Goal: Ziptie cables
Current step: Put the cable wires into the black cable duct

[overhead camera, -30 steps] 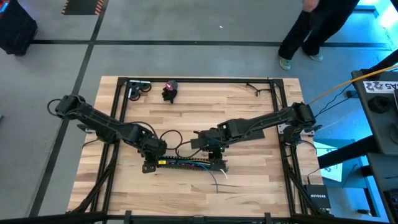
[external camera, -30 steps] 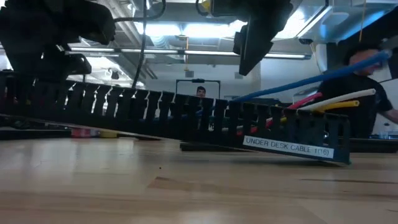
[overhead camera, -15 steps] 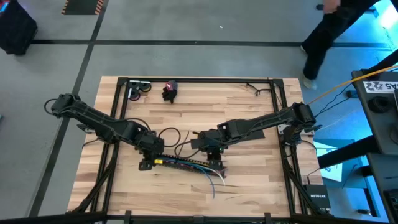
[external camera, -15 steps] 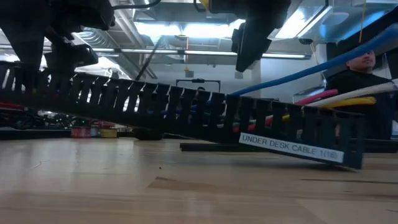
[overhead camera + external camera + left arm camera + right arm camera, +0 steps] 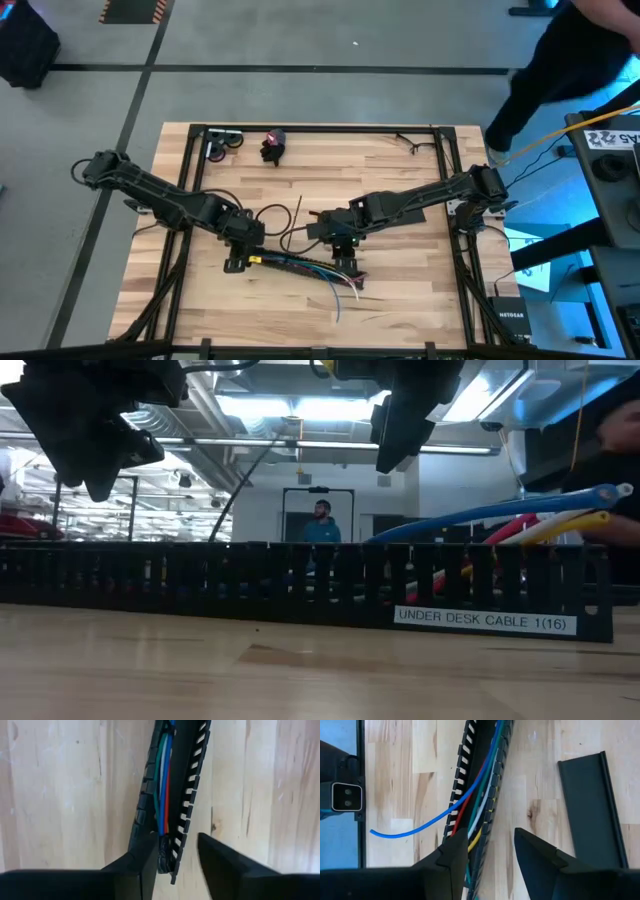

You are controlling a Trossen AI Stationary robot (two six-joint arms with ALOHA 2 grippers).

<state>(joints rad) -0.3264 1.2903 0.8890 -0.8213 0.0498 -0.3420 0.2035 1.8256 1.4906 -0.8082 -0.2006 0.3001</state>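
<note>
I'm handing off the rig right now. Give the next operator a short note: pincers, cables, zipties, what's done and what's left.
Left pincer: open, straddling the slotted channel's left end.
Right pincer: open, over the channel's right end, holding nothing.
Cables: lying in the channel, ends spilling out at the right; blue one strays over the wall.
Channel cover: off, beside the channel.
Zipties: one visible on the bundle; any further tying is left.

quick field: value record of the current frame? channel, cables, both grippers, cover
channel: black slotted channel lying flat on the table, labelled UNDER DESK CABLE
cables: coloured cables run inside the channel; blue one spills out over its side
left gripper: at one channel end, fingers straddling it, grip unclear
right gripper: over the other end, fingers either side of the channel, grip unclear
cover: flat black cover on the table beside the channel
</note>
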